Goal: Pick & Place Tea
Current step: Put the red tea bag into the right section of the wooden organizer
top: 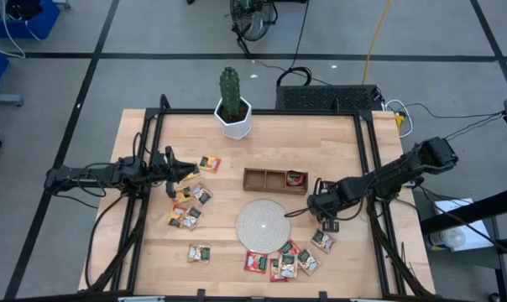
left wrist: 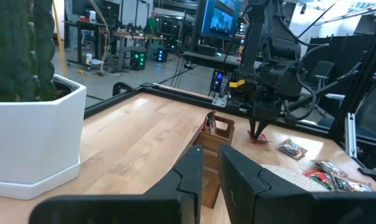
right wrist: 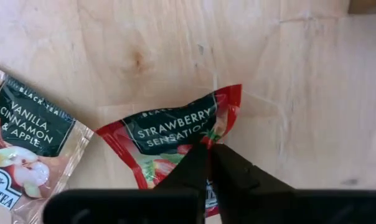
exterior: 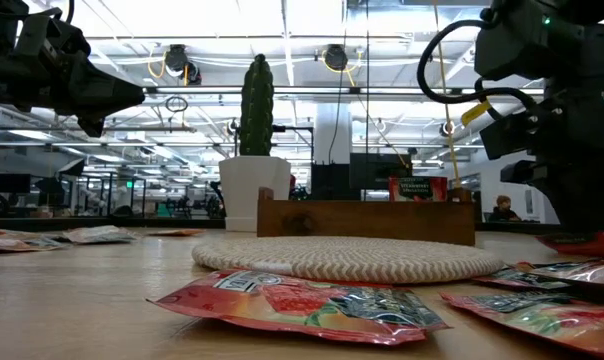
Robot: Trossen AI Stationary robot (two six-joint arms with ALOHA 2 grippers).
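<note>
Many small tea sachets lie scattered on the wooden table (top: 153, 134) in the overhead view: one cluster (top: 191, 205) near the left gripper (top: 189, 173), another cluster (top: 283, 260) just in front of the round woven mat (top: 262, 223), and one sachet standing in the right end compartment of the wooden tray (top: 266, 179). The left gripper hangs over the table's left half beside a yellow sachet (top: 209, 164), while the right gripper (top: 331, 223) is down at the table just right of the mat, on a red sachet (top: 331, 226) mostly hidden under it. A potted cactus (top: 232, 105) stands at the far edge. At table height, a red sachet (exterior: 302, 303) lies flat in the foreground with its long side running across the picture, the mat (exterior: 347, 258) and tray (exterior: 367, 218) behind it, and the right arm comes down at the right edge. From the left wrist, the left fingers (left wrist: 238, 177) stand nearly together with a thin gap and nothing between them; the right arm's fingertips (left wrist: 258, 132) touch the red sachet by the tray's end. From the right wrist, the right fingers (right wrist: 228, 171) are pinched tight on the strawberry sachet (right wrist: 169, 134), which lies crumpled and tilted, its long axis slanting up toward one raised corner, beside a flat vanilla sachet (right wrist: 29, 146).
</note>
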